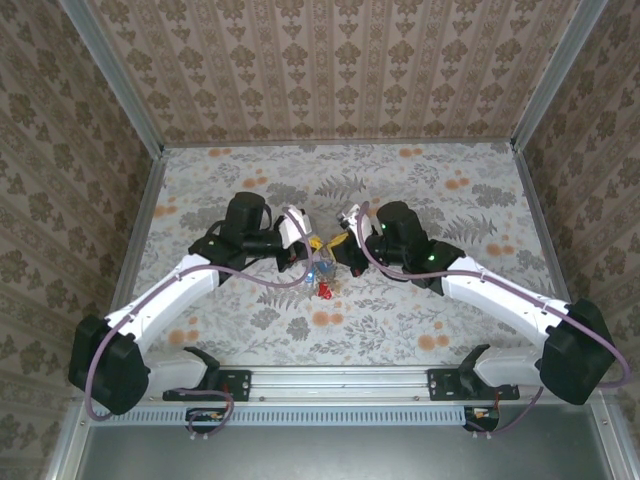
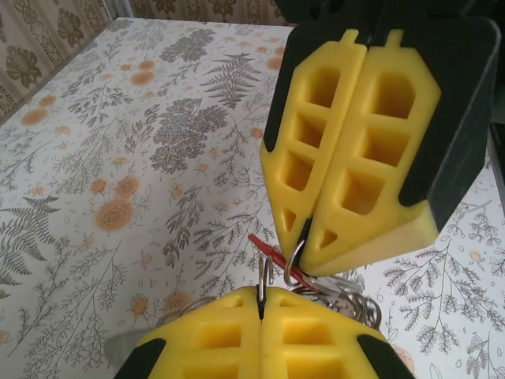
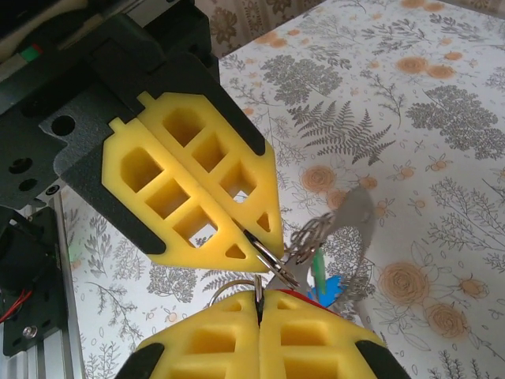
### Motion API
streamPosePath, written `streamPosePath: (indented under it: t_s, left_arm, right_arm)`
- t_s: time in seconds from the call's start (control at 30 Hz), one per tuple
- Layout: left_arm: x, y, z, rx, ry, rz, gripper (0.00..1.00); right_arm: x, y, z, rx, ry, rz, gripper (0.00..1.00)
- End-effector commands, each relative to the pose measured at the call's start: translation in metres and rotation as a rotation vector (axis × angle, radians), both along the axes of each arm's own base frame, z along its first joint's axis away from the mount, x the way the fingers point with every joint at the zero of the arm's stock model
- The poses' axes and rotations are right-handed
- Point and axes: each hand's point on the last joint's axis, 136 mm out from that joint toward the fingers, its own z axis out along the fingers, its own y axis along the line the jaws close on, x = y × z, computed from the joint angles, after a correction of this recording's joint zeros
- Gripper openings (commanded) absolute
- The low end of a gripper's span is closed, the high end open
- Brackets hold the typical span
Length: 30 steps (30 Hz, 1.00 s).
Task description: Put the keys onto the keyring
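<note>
In the middle of the table point(image 1: 400, 180) the left hand point(image 2: 261, 298) and the right hand point(image 2: 304, 235) meet almost tip to tip. Each one is closed tightly on the thin wire of the keyring point(image 2: 295, 267), which spans the small gap between them. The keys point(image 1: 321, 275) are in a small bunch just on the near side of the two hands, with a red key point(image 2: 267, 248) beside the left hand's tips and a green key point(image 3: 317, 267) and a blue key point(image 3: 334, 289) just past the right hand's tips; I cannot tell whether the bunch touches the table.
</note>
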Motion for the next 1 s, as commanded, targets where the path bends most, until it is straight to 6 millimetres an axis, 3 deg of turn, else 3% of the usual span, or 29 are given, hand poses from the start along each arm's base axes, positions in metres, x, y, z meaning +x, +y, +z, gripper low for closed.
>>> streamPosePath:
  t_s: [0.0,0.27,0.5,0.97]
  left_arm:
    - [-0.001,-0.009,0.018,-0.06,-0.011,-0.033,0.0]
    - [0.001,-0.01,0.015,-0.053,0.009,-0.029,0.0]
    - [0.001,-0.011,0.02,-0.065,0.007,-0.029,0.0]
    - [0.01,-0.009,0.021,-0.039,0.014,0.015,0.0]
  right_arm:
    - [0.008,0.005,0.018,0.031,-0.049,-0.023,0.0]
    - [0.015,0.002,0.024,0.059,-0.081,-0.079,0.0]
    - [0.017,-0.001,0.017,0.03,-0.074,-0.097,0.0]
    - [0.003,0.0,0.009,-0.026,-0.095,-0.05,0.0]
